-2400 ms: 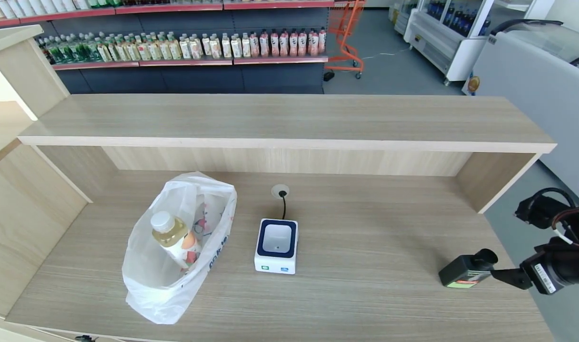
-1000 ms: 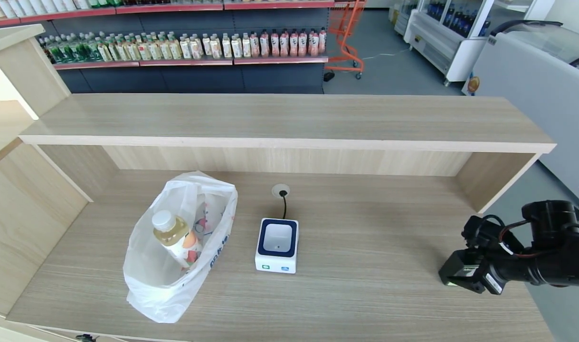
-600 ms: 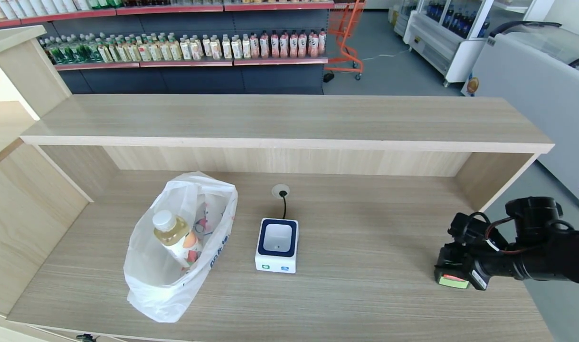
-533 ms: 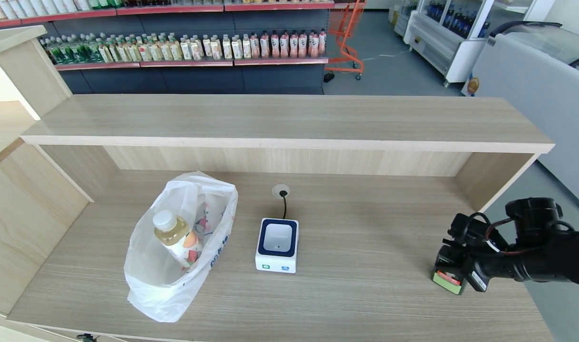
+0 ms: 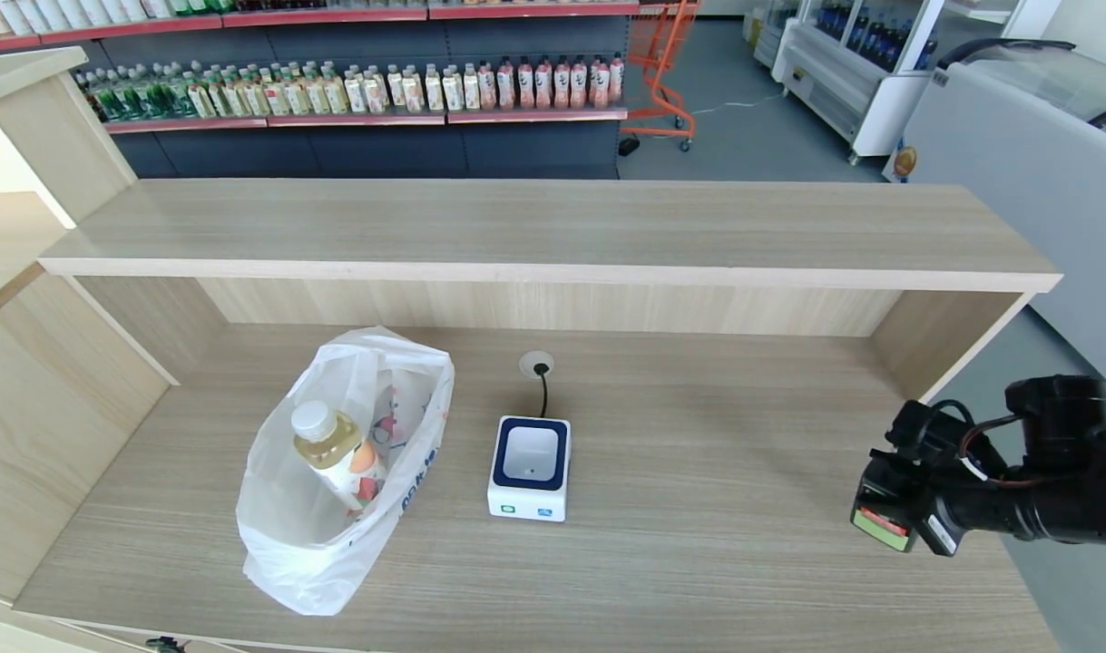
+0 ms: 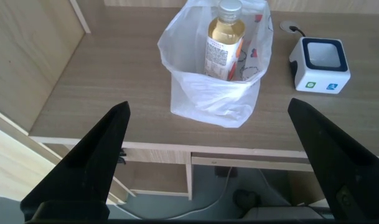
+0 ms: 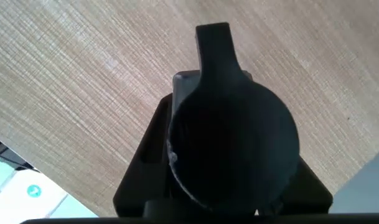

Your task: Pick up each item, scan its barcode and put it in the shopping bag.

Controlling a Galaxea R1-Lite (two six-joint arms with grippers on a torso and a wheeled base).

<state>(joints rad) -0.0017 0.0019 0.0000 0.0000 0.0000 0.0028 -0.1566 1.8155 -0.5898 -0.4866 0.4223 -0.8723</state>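
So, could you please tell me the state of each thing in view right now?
Shopping bag: open, standing on the counter, bottle inside.
Bottle: capped, leaning in the bag.
Scanner: window facing up, nothing over it, cable attached.
Pump bottle: tilted, gripped by the right gripper.
Left gripper: open, empty.

Dark pump bottle held at far right; bottle (image 5: pixel 330 449) inside white bag (image 5: pixel 285 540).
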